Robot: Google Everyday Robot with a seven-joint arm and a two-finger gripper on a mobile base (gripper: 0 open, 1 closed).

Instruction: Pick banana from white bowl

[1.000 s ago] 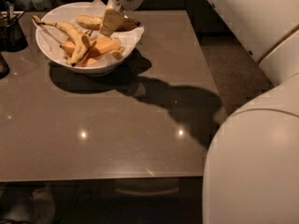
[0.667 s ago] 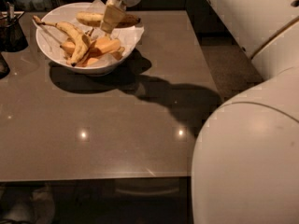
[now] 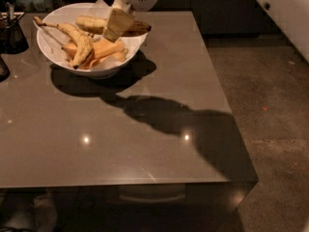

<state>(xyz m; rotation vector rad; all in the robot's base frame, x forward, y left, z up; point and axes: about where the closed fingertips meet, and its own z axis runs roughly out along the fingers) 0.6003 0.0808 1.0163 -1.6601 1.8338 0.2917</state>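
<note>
While the white-headed gripper (image 3: pixel 116 29) hangs over the nearly straight, brown-speckled yellow banana (image 3: pixel 89 24), which lies across the far side of the wide white bowl (image 3: pixel 53 52), it is clamped. Advice: hold mid-length, lift straight up, clear of the curved banana (image 3: pixel 81 43).

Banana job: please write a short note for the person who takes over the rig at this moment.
Gripper: low over the far side of the white bowl, at the middle of the banana. It is closed on the banana.
Banana: lies across the back of the bowl, with its dark tip over the right rim. The curved banana and the orange pieces lie in front of it.
Done: the approach; the gripper is at the banana.
Left: keep the grasp, then lift the banana out of the bowl.
</note>
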